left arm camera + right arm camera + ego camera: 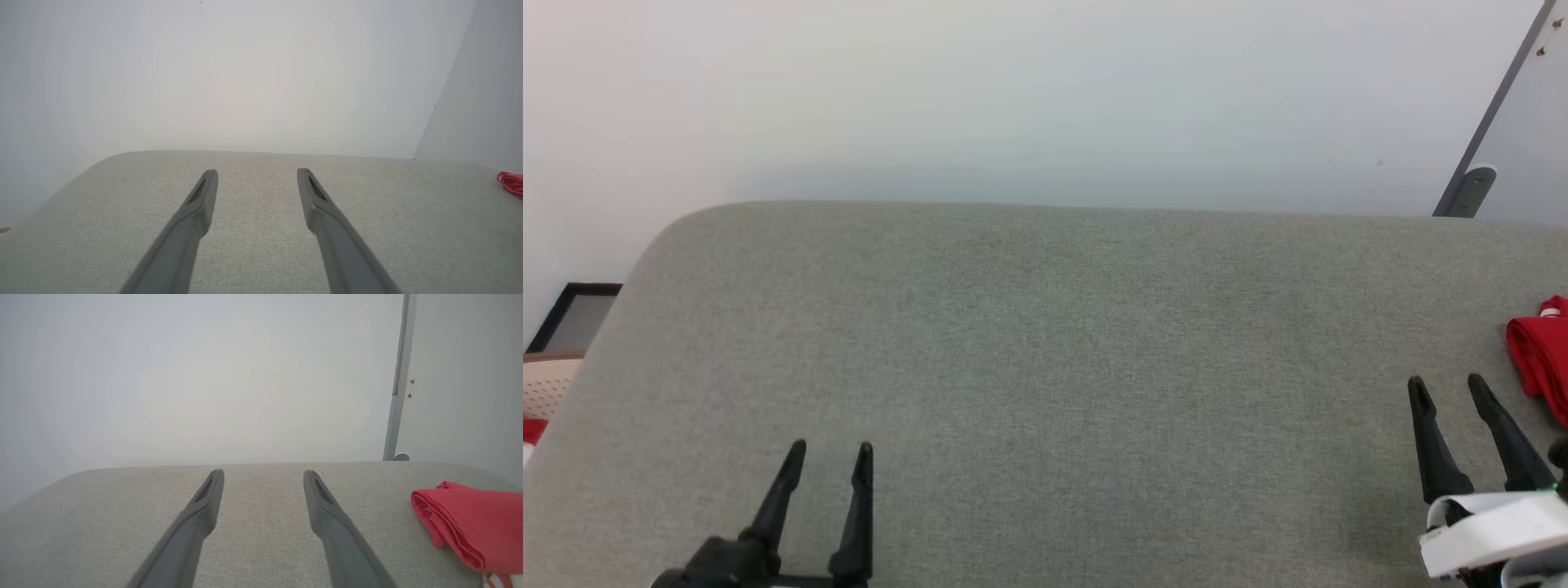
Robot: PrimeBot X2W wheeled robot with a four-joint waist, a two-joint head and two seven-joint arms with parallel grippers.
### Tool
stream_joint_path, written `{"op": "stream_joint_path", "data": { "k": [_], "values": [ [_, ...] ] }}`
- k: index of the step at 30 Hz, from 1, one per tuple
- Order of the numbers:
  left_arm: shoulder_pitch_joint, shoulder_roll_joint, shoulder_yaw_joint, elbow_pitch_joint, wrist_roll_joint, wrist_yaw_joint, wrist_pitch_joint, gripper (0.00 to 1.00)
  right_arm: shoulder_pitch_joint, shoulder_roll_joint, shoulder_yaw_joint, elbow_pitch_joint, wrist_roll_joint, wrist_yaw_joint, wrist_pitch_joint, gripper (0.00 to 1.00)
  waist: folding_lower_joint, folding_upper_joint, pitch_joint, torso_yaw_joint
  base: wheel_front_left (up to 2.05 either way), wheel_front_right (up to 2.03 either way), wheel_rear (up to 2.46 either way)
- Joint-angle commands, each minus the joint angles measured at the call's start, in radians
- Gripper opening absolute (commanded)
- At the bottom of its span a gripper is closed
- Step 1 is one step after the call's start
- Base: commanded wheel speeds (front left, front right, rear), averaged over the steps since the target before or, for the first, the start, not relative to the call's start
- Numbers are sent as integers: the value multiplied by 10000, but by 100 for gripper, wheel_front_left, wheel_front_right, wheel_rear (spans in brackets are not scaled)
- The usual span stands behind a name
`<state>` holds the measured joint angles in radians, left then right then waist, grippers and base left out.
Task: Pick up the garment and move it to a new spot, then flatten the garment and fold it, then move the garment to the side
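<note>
The garment (1543, 353) is a folded red bundle lying at the far right edge of the grey padded surface (1045, 343), partly cut off by the picture's border. In the right wrist view the garment (470, 522) lies right of my fingers, a striped bit showing at its lower corner. A small red tip of the garment (510, 183) shows at the left wrist view's right edge. My right gripper (1448, 385) stands open just left of the garment, apart from it, with nothing between its fingers. My left gripper (832, 447) is open and empty at the lower left.
A pale wall runs behind the surface. A grey post with a foot (1470, 189) stands at the back right. Off the left edge sit a dark-framed panel (574, 314) and a pale perforated basket (547, 384) with something red beneath.
</note>
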<state>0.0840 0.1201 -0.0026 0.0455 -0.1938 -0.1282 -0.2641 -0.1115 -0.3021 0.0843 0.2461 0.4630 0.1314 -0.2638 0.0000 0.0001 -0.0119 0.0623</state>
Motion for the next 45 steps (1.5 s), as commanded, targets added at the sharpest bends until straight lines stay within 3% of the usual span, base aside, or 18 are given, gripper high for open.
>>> {"op": "stream_joint_path", "data": {
  "k": [1,14,37,38,45],
  "values": [
    [165,-18,4,-70,-35,-33,3,100,210,60,-98,-146,-85,-16,-1,100,0,-1,-19,14,0,0,0],
    [875,-50,63,-647,70,-32,3,100,1437,670,-1107,-1409,-317,-16,-2,100,0,-1,-81,220,0,0,0],
    [796,-194,243,-841,197,-33,5,100,1349,858,-1057,-1284,-53,-16,-2,100,0,-1,-91,205,0,0,0],
    [784,-199,255,-856,170,-33,3,0,1325,859,-1052,-1280,-39,-16,-3,0,0,-1,-86,203,0,0,0],
    [931,-299,147,-351,10,4,34,0,1648,1070,-1044,-830,55,0,55,0,0,-1,-87,198,0,0,0]
  ]
}}
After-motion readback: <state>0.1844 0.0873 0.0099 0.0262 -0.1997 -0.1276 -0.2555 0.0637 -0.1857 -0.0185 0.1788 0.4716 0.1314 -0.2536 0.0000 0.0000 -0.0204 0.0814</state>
